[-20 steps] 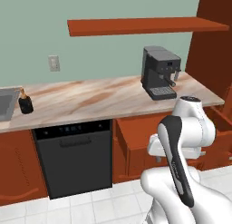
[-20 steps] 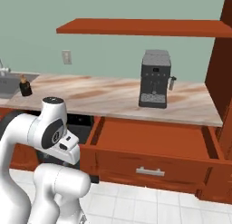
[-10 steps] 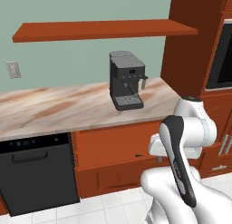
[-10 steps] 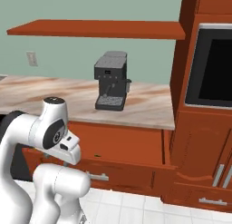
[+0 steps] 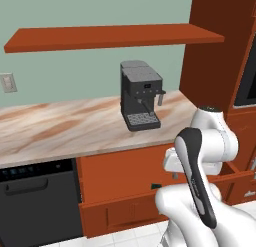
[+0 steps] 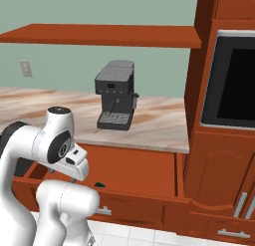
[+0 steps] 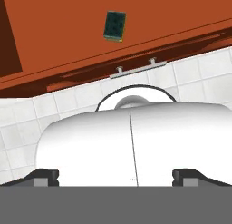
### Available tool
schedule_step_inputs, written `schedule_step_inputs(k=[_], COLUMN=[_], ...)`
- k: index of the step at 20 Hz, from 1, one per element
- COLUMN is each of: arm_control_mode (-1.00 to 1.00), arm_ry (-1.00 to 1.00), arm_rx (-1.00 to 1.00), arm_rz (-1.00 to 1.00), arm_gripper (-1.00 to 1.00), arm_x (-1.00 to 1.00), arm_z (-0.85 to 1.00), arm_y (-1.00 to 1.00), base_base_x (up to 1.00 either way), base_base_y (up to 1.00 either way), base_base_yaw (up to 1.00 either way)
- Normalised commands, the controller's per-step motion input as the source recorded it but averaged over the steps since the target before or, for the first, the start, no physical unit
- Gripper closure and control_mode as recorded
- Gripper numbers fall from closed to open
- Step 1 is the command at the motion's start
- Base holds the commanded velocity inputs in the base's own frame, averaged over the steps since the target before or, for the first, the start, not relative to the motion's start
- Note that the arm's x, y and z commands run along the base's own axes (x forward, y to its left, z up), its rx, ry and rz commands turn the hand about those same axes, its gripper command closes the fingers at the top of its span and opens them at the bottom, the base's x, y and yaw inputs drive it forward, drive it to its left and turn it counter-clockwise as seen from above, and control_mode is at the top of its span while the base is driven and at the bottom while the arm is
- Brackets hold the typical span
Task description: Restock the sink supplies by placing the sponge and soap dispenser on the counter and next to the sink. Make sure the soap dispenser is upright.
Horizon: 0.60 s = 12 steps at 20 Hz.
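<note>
The tool (image 7: pixel 117 175) is released: in the hand view its two dark tips (image 7: pixel 45 175) sit far apart at the bottom left and bottom right of the frame, with nothing between them. The sponge (image 7: pixel 114 26) lies near the top centre of that same view, well apart from the tool and straight up the frame from the gap between the tips. It rests flat on the red-brown floor of an open drawer (image 7: pixel 59 32), dark green face up with a thin yellow edge along one side. Below the sponge in the frame runs the drawer's front with its silver handle (image 7: pixel 136 69), and under that the white tiled floor (image 7: pixel 27 109).

In the left base view the beige veined bench (image 5: pixel 60 126) crosses the middle of the frame, carrying a black coffee machine (image 5: pixel 140 93) at centre right. A red-brown wall shelf (image 5: pixel 115 37) hangs above it, and a black dishwasher (image 5: pixel 35 201) sits under the bench at lower left. The arm bends down toward the pulled-out drawer at lower right.
</note>
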Motion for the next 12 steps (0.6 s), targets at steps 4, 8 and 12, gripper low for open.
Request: schedule_step_inputs(k=[4, 8, 12], arm_control_mode=[-1.00, -1.00, -1.00], arm_ry=[0.00, 0.00, 0.00], arm_rx=[0.01, 0.05, 0.03], arm_rz=[0.00, 0.00, 0.00], arm_gripper=[-1.00, -1.00, -1.00], arm_x=[0.05, 0.43, 0.56], arm_z=[-0.05, -0.26, -0.31], arm_y=[-0.09, -0.45, -0.38], base_base_x=[0.02, 0.00, 0.00], base_base_y=[-0.18, 0.00, 0.00], base_base_yaw=[0.00, 0.00, 0.00])
